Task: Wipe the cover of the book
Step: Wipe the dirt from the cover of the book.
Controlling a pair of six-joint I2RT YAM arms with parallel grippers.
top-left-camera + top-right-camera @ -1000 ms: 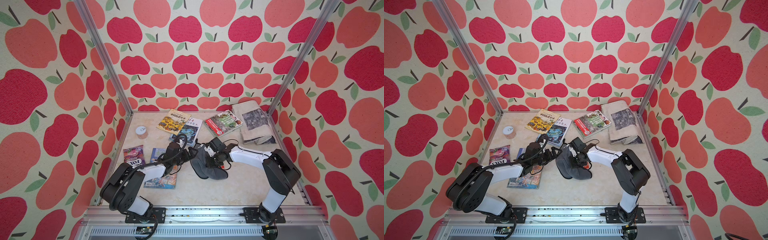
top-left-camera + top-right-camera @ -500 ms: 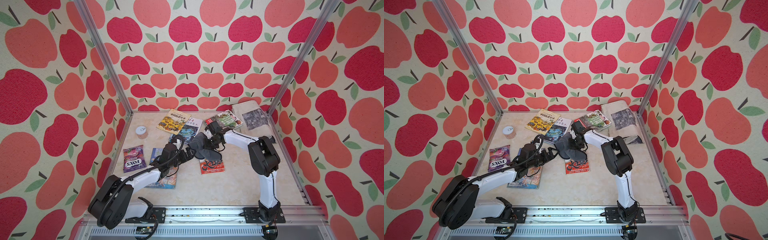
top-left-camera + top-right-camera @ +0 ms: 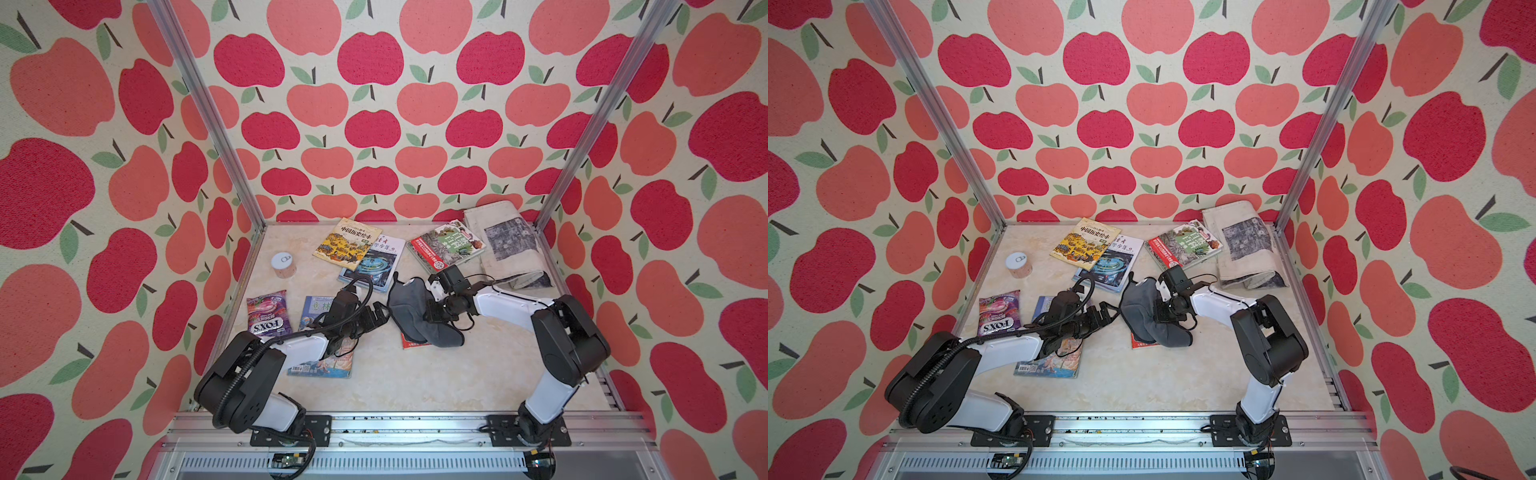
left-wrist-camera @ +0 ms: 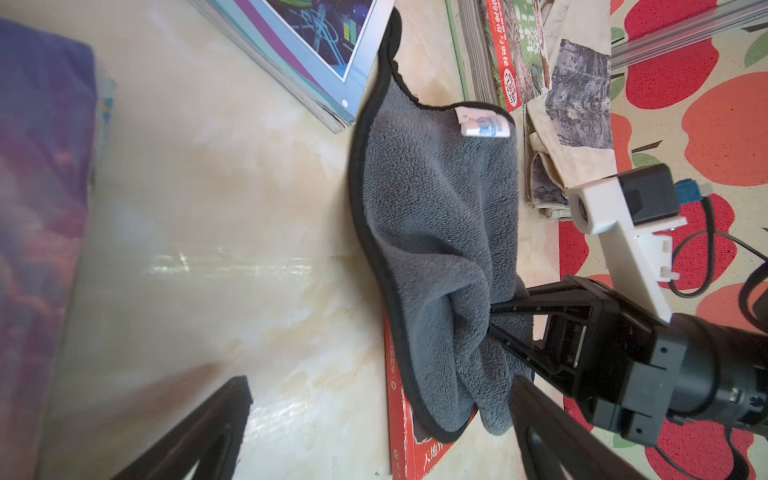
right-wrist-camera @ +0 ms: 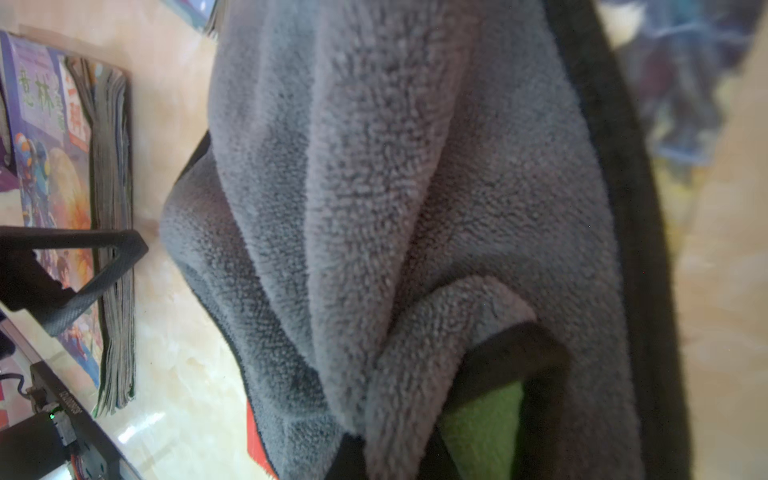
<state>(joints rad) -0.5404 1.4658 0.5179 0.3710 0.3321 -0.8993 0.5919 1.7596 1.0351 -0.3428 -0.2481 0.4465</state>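
A red book lies mid-table, almost wholly covered by a grey cloth. Only its near corner shows in both top views. My right gripper is shut on a bunched fold of the cloth, pressing it down on the cover. Its jaws are buried in the cloth in the right wrist view. My left gripper stands open just left of the cloth, holding nothing. The left wrist view shows the cloth over the red book.
At the back lie a yellow book, a blue magazine, a green-and-red book and a folded newspaper. A small can and a purple candy bag sit left. Another book lies under my left arm.
Half a second ago the right gripper had swept the cloth to the book's far end, baring the red cover. It has since drawn the cloth back over it. The left gripper stayed open.
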